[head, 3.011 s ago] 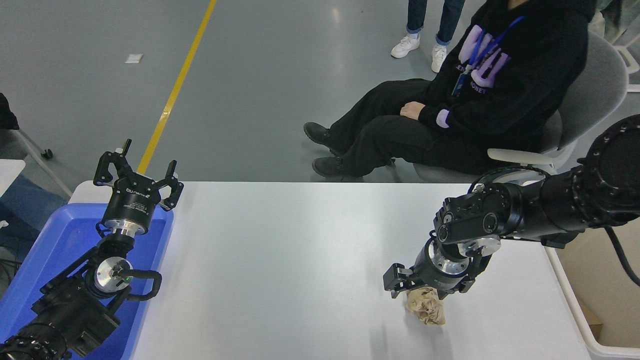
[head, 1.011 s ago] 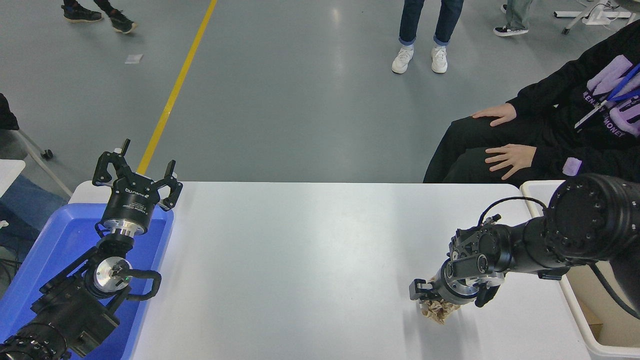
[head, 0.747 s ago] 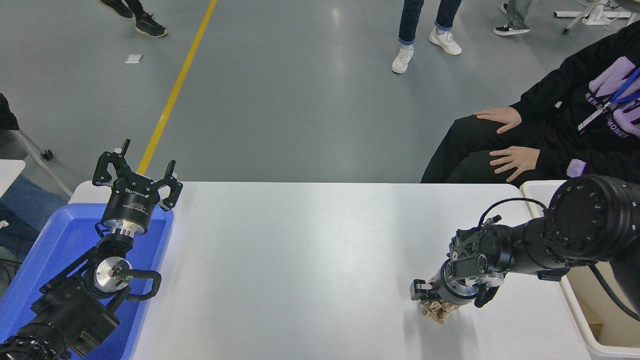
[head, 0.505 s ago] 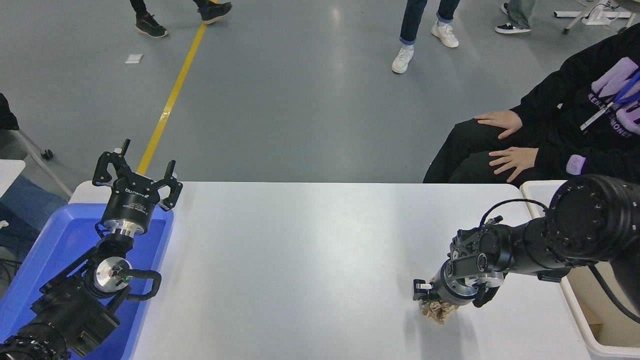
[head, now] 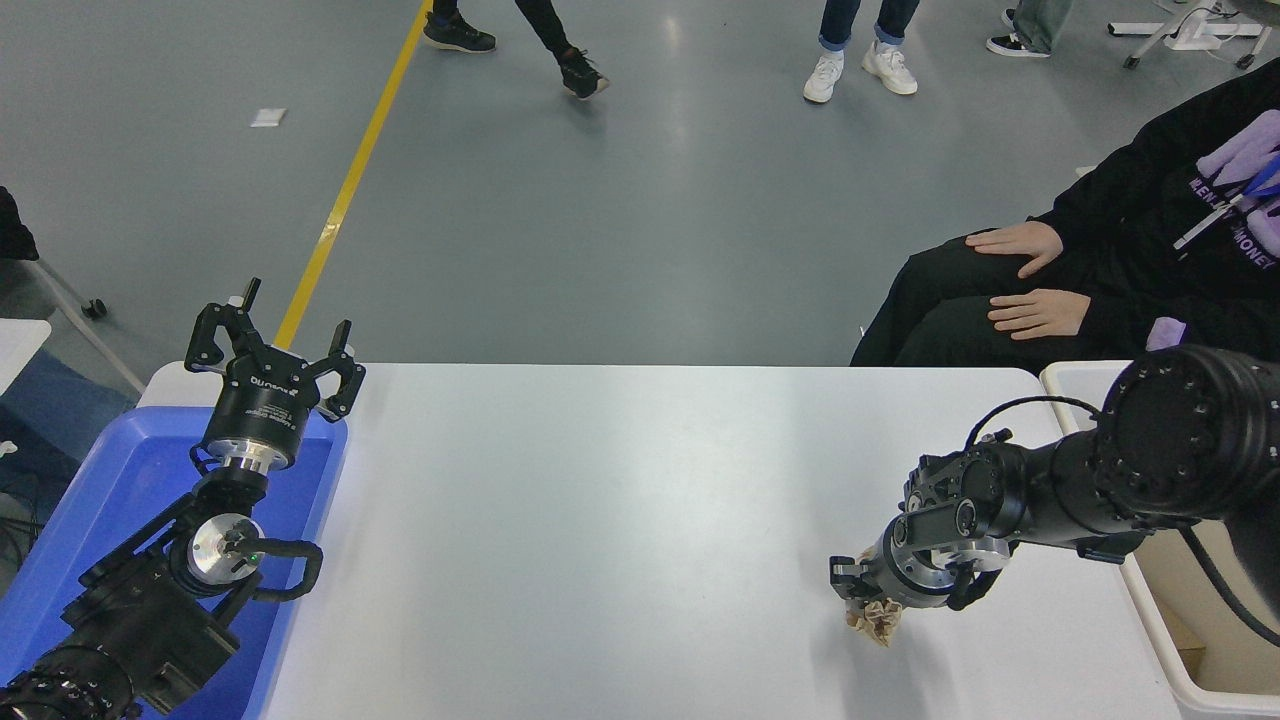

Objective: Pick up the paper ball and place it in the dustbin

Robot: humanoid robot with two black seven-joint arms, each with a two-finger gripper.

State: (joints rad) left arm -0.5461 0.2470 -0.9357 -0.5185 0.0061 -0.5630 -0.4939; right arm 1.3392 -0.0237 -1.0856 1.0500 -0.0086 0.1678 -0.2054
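Note:
The paper ball (head: 873, 621), a creased tan-brown wad, is at the table's front right. My right gripper (head: 885, 600) points down over it and is shut on it; most of the ball is hidden under the gripper body. I cannot tell whether the ball still touches the table. The dustbin (head: 1172, 660), a white tub with a thick rim, stands just off the table's right edge, partly behind my right arm. My left gripper (head: 270, 348) is parked open at the lower left above the blue tray.
A shallow blue tray (head: 120, 490) lies at the table's left edge under my left arm. A seated person in black (head: 1120, 260) is at the far right, hands on lap. Other people's legs pass at the top.
My right gripper has closed tighter on the paper ball, which now looks smaller and more squeezed. The seated person shifted right. The left arm has not moved.

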